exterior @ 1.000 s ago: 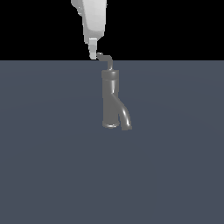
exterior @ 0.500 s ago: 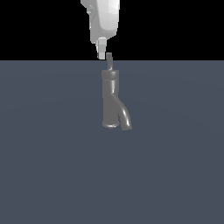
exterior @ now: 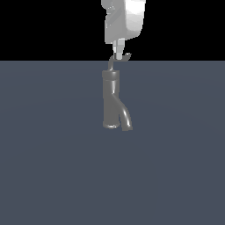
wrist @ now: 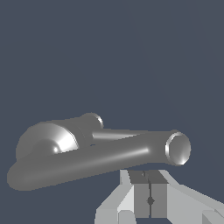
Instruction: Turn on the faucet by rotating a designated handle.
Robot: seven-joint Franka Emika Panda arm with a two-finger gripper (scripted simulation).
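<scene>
At twelve o'clock above the faucet (exterior: 112,103), the gripper (exterior: 119,54), fingers pressed together, touches the handle (exterior: 117,59) (tip pointing three o'clock); rotation seems underway, unfinished.

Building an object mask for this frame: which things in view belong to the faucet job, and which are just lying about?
Belongs to the job:
- faucet
- handle, thin rod on top
- gripper, fingers together at the handle

Lying about:
- nothing else visible, only the grey floor
</scene>
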